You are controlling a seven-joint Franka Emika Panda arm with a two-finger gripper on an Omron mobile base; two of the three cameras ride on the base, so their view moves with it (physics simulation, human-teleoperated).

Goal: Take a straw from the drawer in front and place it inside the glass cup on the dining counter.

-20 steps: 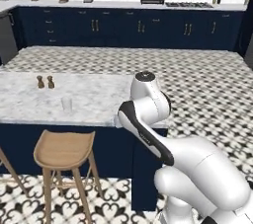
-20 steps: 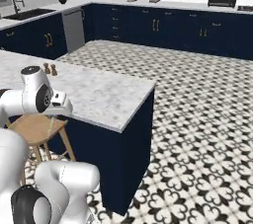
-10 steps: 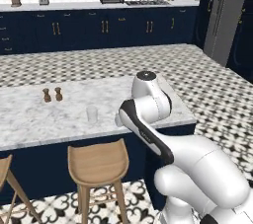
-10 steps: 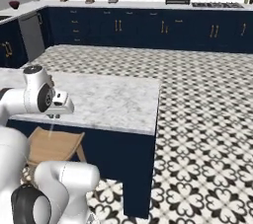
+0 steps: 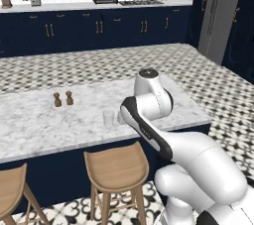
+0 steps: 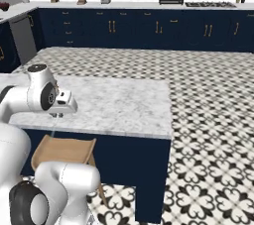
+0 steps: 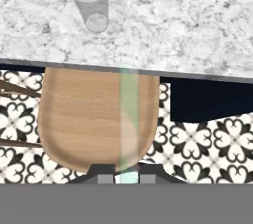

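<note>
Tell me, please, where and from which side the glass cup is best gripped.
Grip the glass cup across its outer wall near the mid-height, coming from the stool side. It stands upright and alone on the dining counter, its round sides free. The gripper already holds the straw.

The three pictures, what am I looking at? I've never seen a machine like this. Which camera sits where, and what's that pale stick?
It is a white robot arm on a driving base in a rendered kitchen. Two pictures come from cameras behind the arm, to its left and right. The third looks along its gripper, which is shut on the straw, held above a wooden stool. On the dining counter stand the glass cup and two brown shakers. The cup is empty.
</note>
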